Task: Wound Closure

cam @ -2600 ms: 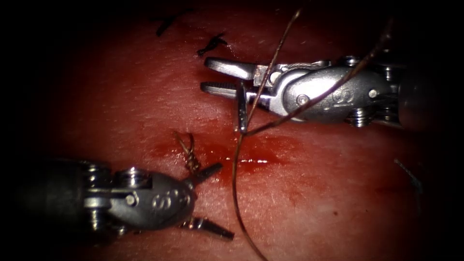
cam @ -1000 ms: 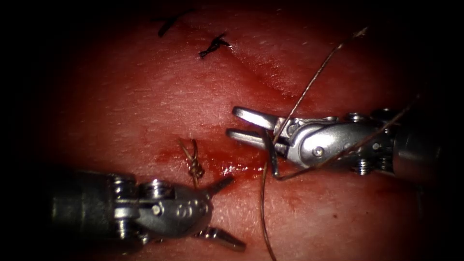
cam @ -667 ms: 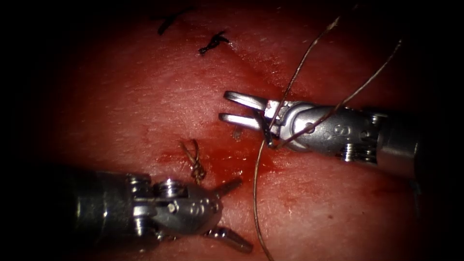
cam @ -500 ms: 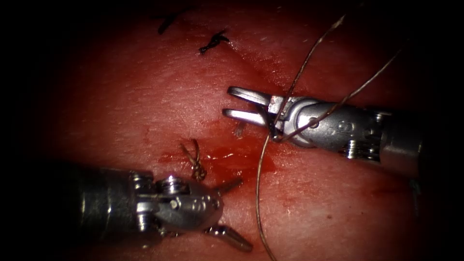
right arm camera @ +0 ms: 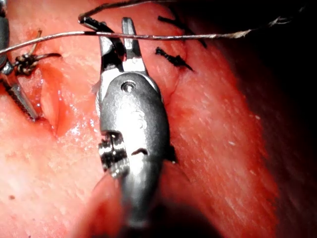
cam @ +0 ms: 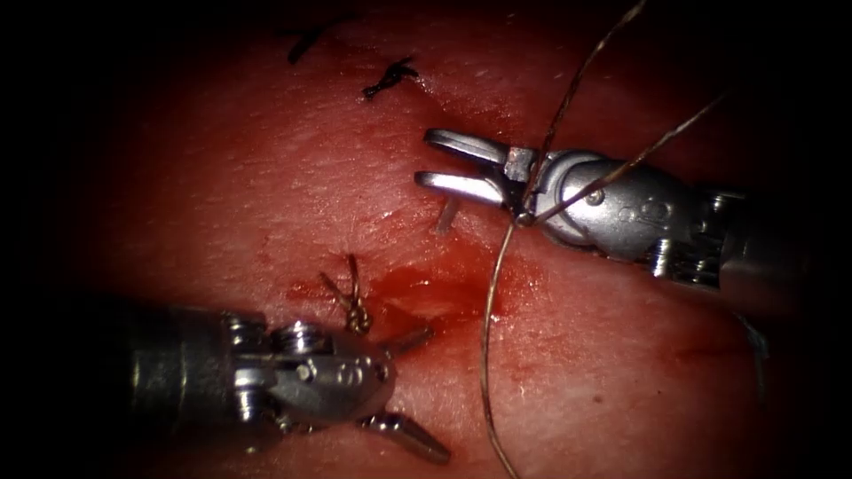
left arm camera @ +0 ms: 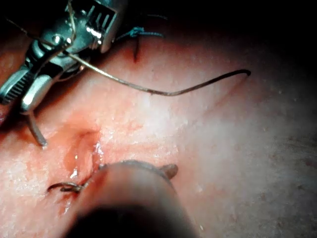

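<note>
The needle (cam: 447,214) shows as a short grey length just under the lower jaw of the right hand (cam: 426,157). It slopes toward 7 o'clock until it touches the tissue (cam: 621,372) at the 12 o'clock edge of the red fluid (cam: 426,288). In the left wrist view the needle (left arm camera: 35,130) likewise hangs from that hand down to the surface. I cannot tell whether its end is in the tissue, or which side of the cut it meets.

The right hand's jaws stand apart at the tips. I cannot tell whether anything is caught at their root. The thread (cam: 486,355) crosses this hand near the jaw root. One run goes off toward 1 o'clock and a long run curves down toward 6 o'clock.

At 8 o'clock from the fluid sits a finished knot (cam: 357,315) with short tails. Just beside it the left hand (cam: 433,395) has its jaws spread wide and holds nothing. Dark cut ends (cam: 389,78) lie well apart toward 11 o'clock.

My judgement is that one stitch is tied and the needle is being readied for another. The next move calls for a firm, squared grip on the needle, with the slack thread kept clear of the jaws.
</note>
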